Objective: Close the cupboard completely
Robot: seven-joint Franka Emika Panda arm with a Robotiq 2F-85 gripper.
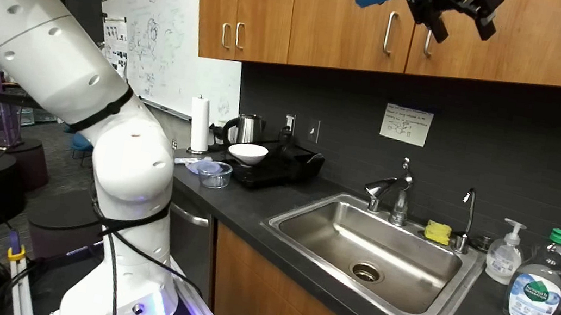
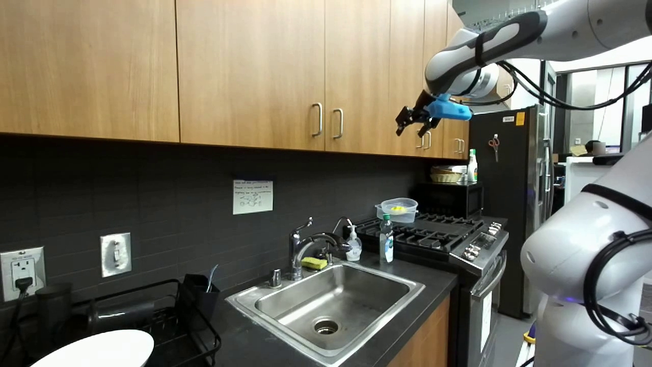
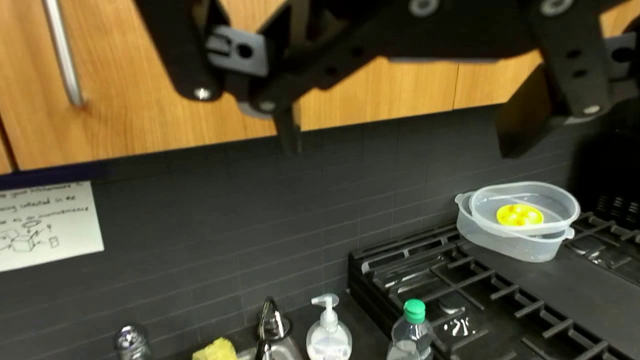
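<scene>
The medium-brown wooden wall cupboard point(image 1: 348, 24) runs above the sink and shows in both exterior views point(image 2: 249, 71). Its flat doors look shut and flush, with thin seams between them. Slim silver bar handles point(image 2: 320, 119) stand near the door edges; one handle point(image 3: 62, 52) shows at upper left in the wrist view. No green contents or cupboard inside shows. My black gripper point(image 1: 462, 33) is open, with nothing between its fingers. It hangs in front of the cupboard doors, right of the handle pair in an exterior view point(image 2: 410, 131). In the wrist view the gripper point(image 3: 402, 150) comes from the top, jaws wide apart.
Below are the sink point(image 1: 351, 277) with its faucet point(image 1: 401, 196), a yellow sponge point(image 1: 437, 232), a soap pump point(image 1: 504, 255) and a green-capped bottle point(image 1: 538, 293). A stove point(image 3: 480, 295) bears clear plastic containers point(image 3: 515, 245). A dish rack point(image 2: 198, 326) and white bowl point(image 2: 102, 351) stand left.
</scene>
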